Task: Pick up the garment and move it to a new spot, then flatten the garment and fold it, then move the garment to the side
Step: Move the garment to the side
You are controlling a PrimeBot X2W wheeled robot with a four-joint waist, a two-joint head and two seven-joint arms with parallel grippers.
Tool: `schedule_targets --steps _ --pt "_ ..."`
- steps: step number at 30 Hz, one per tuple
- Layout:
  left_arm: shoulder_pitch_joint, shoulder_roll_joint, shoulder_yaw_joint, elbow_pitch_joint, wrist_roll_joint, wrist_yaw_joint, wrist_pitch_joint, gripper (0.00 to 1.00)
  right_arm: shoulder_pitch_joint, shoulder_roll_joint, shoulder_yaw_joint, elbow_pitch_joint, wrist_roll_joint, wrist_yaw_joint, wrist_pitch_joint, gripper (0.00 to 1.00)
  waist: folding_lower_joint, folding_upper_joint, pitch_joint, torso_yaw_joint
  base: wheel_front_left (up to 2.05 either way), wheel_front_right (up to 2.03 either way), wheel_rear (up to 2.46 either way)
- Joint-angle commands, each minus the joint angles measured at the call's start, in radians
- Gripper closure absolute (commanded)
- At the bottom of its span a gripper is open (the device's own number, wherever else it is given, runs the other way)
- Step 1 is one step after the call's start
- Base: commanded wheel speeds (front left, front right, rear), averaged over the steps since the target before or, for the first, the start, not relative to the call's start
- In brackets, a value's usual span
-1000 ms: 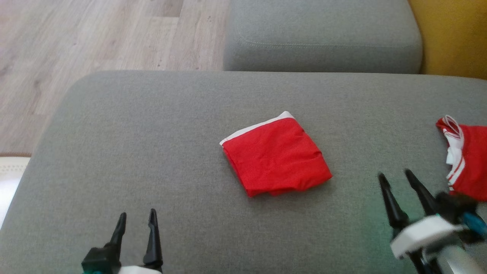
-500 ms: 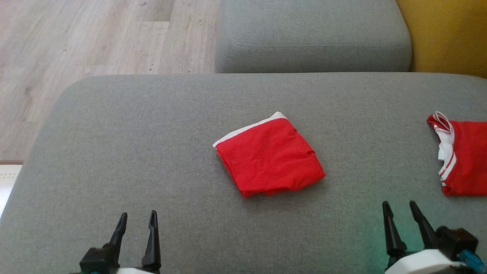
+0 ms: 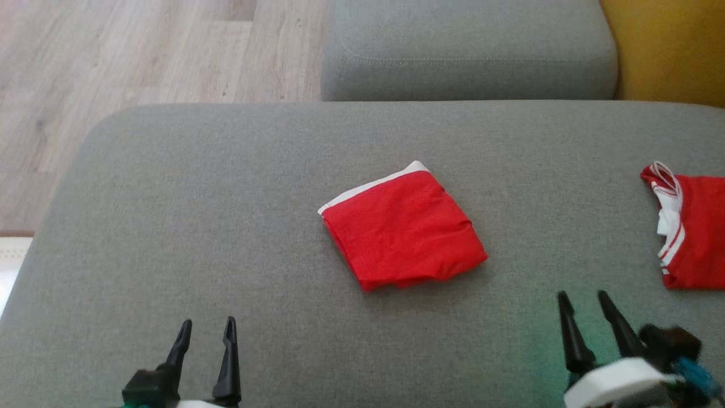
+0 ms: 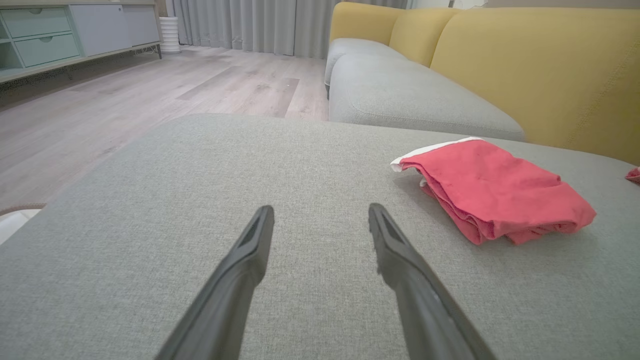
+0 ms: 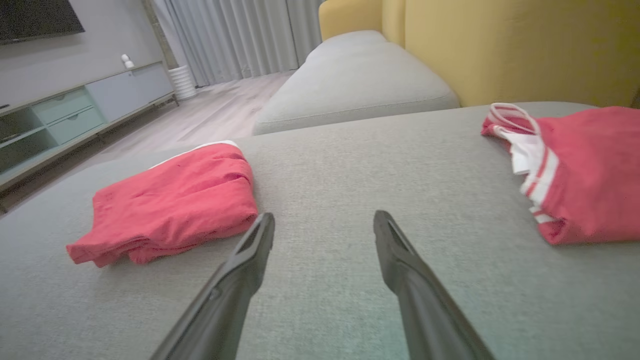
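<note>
Grey cushion (image 3: 170, 238) with folded red garment (image 3: 403, 229), white-edged.
We see bare fabric around it; left gripper (image 3: 207, 323) and right gripper (image 3: 582, 296) released.

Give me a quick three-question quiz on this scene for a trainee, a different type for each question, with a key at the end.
1. True or false: the left gripper is shut on the folded garment.
2. The striped garment lies nearest to: A) the left gripper, B) the right gripper, C) the folded garment.
3. Fill in: the folded garment's trim is ___.
Key: 1. False; the left gripper is open and empty, and the folded garment lies apart from it on the cushion. 2. B. 3. White.
</note>
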Motion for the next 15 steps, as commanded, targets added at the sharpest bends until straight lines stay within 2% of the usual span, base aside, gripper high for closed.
schedule_targets --steps 1,9,12,15 --pt "-0.046 -0.005 0.024 -0.028 0.011 0.000 -0.012 0.00 -0.079 -0.026 0.037 -0.045 0.019 0.008 0.025 0.00 0.0000 -0.0001 0.009 0.005 0.00 0.00 0.00" --pt "-0.112 -0.007 -0.032 -0.033 -0.007 0.007 -0.012 0.00 -0.334 -0.135 0.138 -0.082 0.207 0.008 0.394 0.00 0.0000 -0.0001 0.127 0.069 0.00 0.00 0.00" --pt "-0.153 -0.007 -0.080 -0.029 -0.030 0.020 -0.012 0.00 -0.433 -0.148 0.150 -0.046 0.297 0.008 0.542 0.00 0.0000 -0.0001 0.180 0.110 0.00 0.00 0.00" --pt "-0.188 -0.007 -0.131 -0.024 -0.056 0.041 -0.012 0.00 -0.514 -0.157 0.142 0.008 0.350 0.008 0.640 0.00 0.0000 -0.0001 0.220 0.157 0.00 0.00 0.00"
